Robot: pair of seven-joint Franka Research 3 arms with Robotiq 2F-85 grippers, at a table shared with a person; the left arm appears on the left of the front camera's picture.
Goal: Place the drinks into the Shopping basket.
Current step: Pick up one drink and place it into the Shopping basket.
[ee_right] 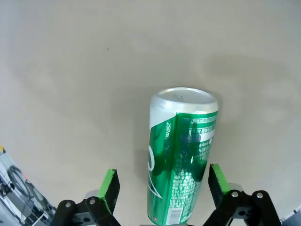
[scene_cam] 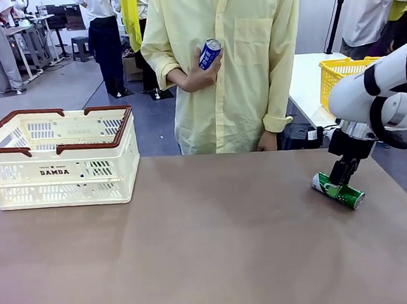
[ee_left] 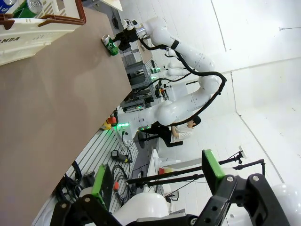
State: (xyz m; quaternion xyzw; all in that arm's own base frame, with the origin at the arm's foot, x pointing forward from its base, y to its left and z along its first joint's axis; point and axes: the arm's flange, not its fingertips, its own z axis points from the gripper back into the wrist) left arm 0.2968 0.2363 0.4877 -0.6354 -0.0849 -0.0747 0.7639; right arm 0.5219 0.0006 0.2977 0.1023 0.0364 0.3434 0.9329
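Straddling the green can [ee_right: 183, 160], the right claw [scene_cam: 338, 183] stands wide, one green pad on each side of the can; whether the nearer pad touches it I cannot tell. The can lies on its side on the worktop [scene_cam: 197, 251], silver top pointing away from the claw. Well to this claw's left stands the basket [scene_cam: 22, 173]. Beyond the claw, a person's hand [scene_cam: 192, 77] holds the blue can [scene_cam: 210, 53]. The left claw [ee_left: 156, 173] hangs wide and empty, well apart from the green can.
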